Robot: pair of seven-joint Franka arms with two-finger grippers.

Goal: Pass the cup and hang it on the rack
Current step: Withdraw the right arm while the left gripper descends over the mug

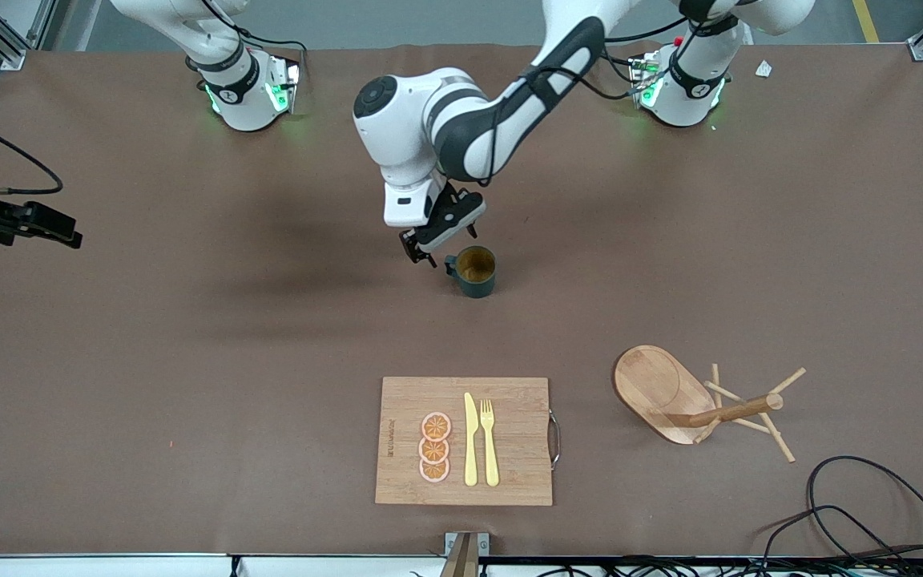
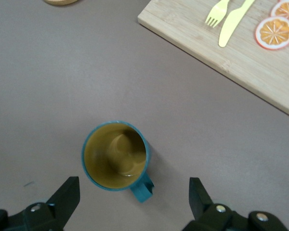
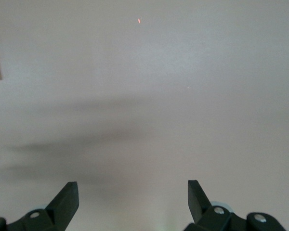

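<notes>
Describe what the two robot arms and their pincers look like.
Both arms are glossy white with dark grey-black joint bands, black cables clipped along them, and green lights glowing at their bases. The left pincer has black angular fingers with small silver screws on a black hand. The right pincer looks the same in its wrist view.

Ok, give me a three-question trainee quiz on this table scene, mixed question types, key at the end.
1. True or false: the rack stands upright on its base.
2. Which claw is beside the cup? A) left claw B) right claw C) neither
3. Fill in: on the cutting board, next to the fork and knife, lie three orange ____.

Key:
1. False. It lies tipped on its side, toward the left arm's end of the table.
2. A. The left claw is open, close to the cup's handle side, not gripping it. The right claw is open over bare table.
3. slices
</notes>
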